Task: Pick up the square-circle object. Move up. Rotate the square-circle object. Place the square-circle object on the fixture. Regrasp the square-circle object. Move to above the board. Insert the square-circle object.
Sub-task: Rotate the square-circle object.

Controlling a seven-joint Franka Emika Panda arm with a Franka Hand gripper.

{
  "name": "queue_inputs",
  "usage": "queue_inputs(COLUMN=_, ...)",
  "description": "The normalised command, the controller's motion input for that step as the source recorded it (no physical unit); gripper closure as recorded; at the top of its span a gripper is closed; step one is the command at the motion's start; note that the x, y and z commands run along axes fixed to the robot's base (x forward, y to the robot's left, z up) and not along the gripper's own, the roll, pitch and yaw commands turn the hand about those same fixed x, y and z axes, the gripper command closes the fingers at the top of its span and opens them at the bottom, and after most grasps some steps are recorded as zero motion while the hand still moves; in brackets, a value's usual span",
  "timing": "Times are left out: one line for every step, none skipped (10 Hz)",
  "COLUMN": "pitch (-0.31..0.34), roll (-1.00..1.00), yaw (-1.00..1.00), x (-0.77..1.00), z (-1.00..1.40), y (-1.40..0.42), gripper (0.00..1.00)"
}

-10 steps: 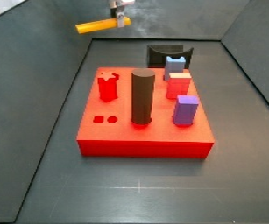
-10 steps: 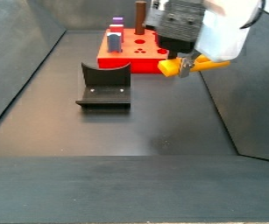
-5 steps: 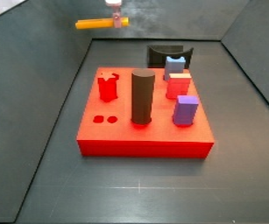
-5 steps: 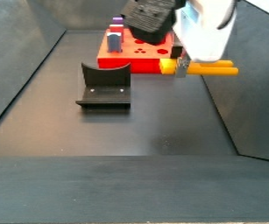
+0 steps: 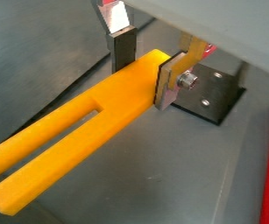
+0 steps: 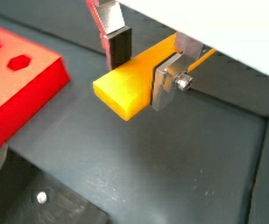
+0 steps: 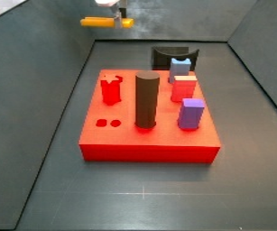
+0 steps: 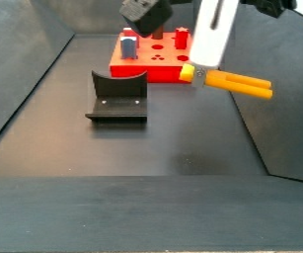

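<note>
The square-circle object (image 5: pixel 89 131) is a yellow-orange bar with a slotted, forked end. My gripper (image 5: pixel 146 68) is shut on its solid end, and it hangs in the air. In both wrist views the dark pad and the silver plate (image 6: pixel 166 77) press its two sides. In a side view the object (image 8: pixel 233 83) tilts down to the right of the gripper (image 8: pixel 197 71), above the floor beside the red board (image 8: pixel 147 61). The black fixture (image 8: pixel 116 96) stands apart on the floor. In a side view the object (image 7: pixel 101 23) is high behind the board (image 7: pixel 147 135).
On the board stand a tall dark cylinder (image 7: pixel 147 99), a purple block (image 7: pixel 191 114), red pegs (image 7: pixel 110 90) and a red block (image 7: pixel 183 87). The fixture (image 7: pixel 173 56) stands behind the board. Sloping grey walls enclose the floor.
The gripper has turned with the object, so its long end now points down and to the right in a side view.
</note>
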Motion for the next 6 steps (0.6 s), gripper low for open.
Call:
queue_inputs(pitch=-0.011, roll=-0.01, yaw=-1.00, x=0.02, z=-0.02, y=0.03, gripper=1.00)
queue_inputs(pitch=-0.012, roll=-0.02, yaw=-1.00, x=0.02, z=-0.02, y=0.02, gripper=1.00)
queue_inputs(pitch=-0.013, roll=-0.02, yaw=-1.00, x=0.02, z=-0.02, y=0.03, gripper=1.00)
queue_inputs(pitch=-0.014, roll=-0.02, yaw=-1.00, x=0.02, z=-0.02, y=0.02, gripper=1.00)
queue_inputs(pitch=-0.014, roll=-0.02, yaw=-1.00, x=0.02, z=-0.02, y=0.03, gripper=1.00)
queue_inputs(pitch=-0.015, roll=-0.02, yaw=-1.00, x=0.02, z=-0.02, y=0.03, gripper=1.00)
